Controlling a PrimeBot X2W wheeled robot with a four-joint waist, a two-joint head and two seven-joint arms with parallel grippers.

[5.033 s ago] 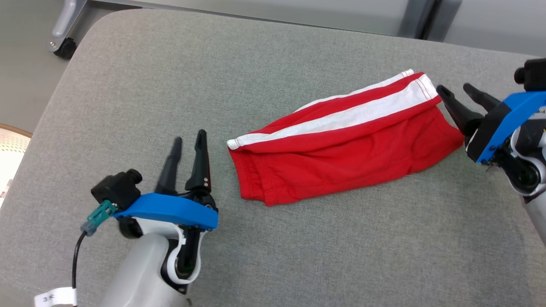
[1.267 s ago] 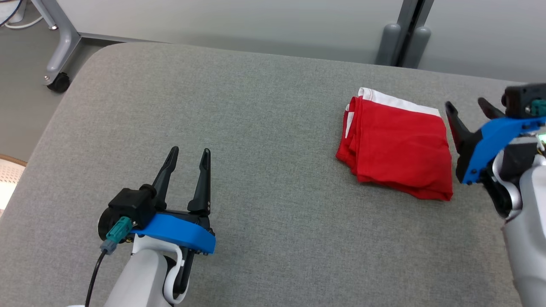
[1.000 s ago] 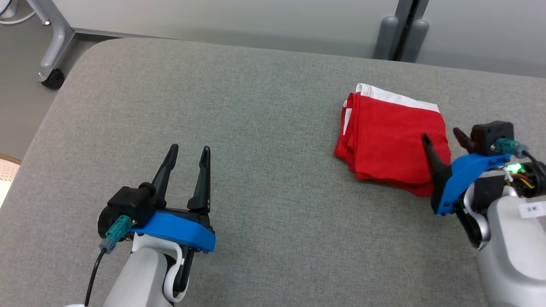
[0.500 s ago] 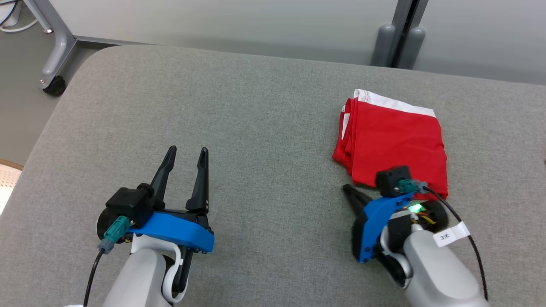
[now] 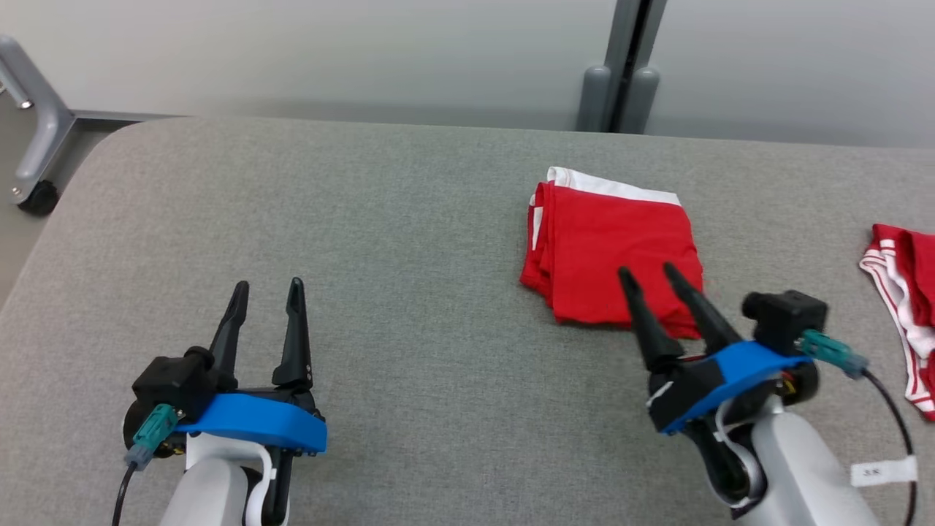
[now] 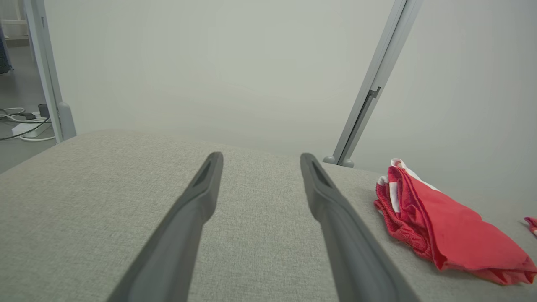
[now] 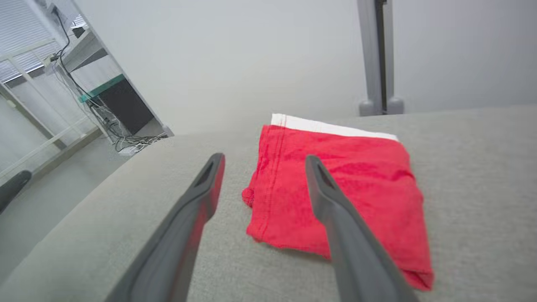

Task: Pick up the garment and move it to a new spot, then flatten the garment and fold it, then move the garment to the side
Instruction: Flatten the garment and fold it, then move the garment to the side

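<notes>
Garment (image 5: 610,241): red, folded, on table (image 5: 409,219) — just fwd of right hand (image 5: 646,270)
Right hand: fingers apart, empty
Left hand (image 5: 268,285): fingers apart, empty

A small white tag (image 5: 882,471) by the right forearm (image 5: 796,475) carries tiny print (perhaps starting with a 3), otherwise unreadable.

We are seeing a grey fabric tabletop (image 5: 409,219) spreading ahead of the left pincer (image 5: 268,283), a castered metal leg (image 5: 33,157) standing off to its left, a pale wall (image 5: 292,51) rising beyond, and a grey post (image 5: 621,44) standing beyond the right pincer (image 5: 646,269)
</notes>
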